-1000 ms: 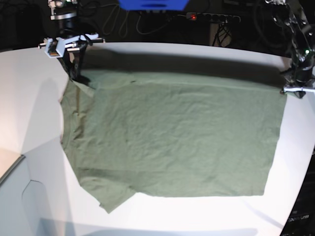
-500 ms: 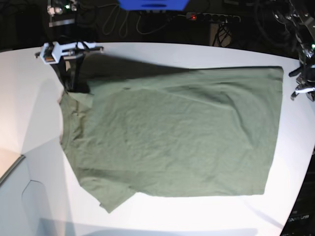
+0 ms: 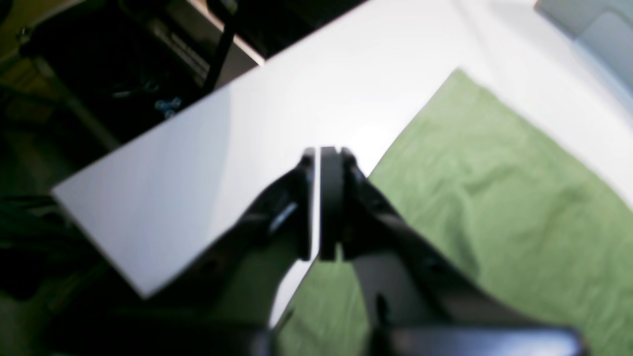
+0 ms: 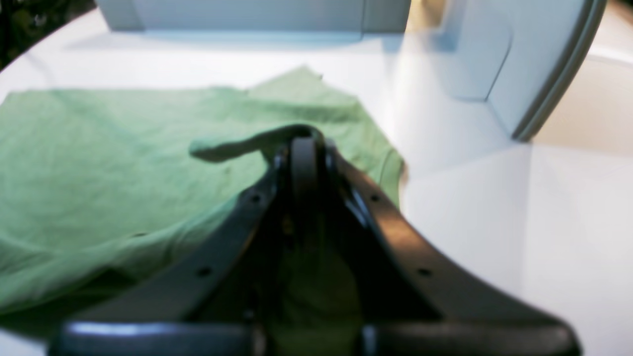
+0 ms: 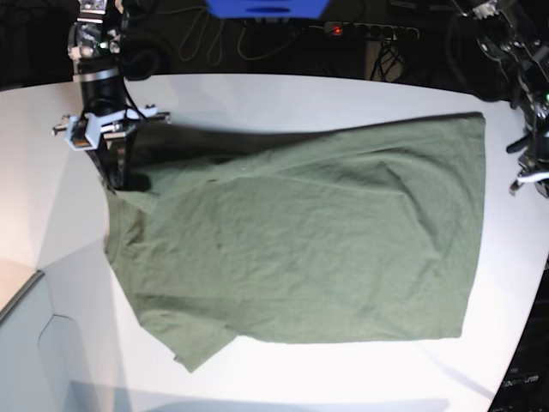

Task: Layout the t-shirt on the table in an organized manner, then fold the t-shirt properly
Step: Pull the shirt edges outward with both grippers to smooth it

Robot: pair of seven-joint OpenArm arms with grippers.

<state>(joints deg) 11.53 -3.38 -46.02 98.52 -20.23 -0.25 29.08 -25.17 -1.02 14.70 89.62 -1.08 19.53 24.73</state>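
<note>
The olive-green t-shirt (image 5: 300, 249) lies spread and wrinkled across the white table (image 5: 283, 94). Its far edge is slack and slants from the far right corner down to the left. My right gripper (image 5: 118, 176) is shut on the shirt's far left corner. In the right wrist view a fold of cloth (image 4: 237, 146) drapes over the closed fingertips of that gripper (image 4: 302, 141). My left gripper (image 5: 530, 178) hangs just beyond the shirt's right edge. In the left wrist view it (image 3: 321, 153) is shut and holds nothing, and the shirt (image 3: 494, 198) lies beside it.
A grey panel (image 5: 26, 343) sits at the table's near left corner and shows in the right wrist view (image 4: 544, 64). A power strip and cables (image 5: 369, 30) lie behind the far edge. The table's right edge runs close to my left gripper.
My right gripper has drawn the shirt's far left corner toward the near side. Most of the far edge has sagged toward the near side. My left gripper has come off the far right corner.
</note>
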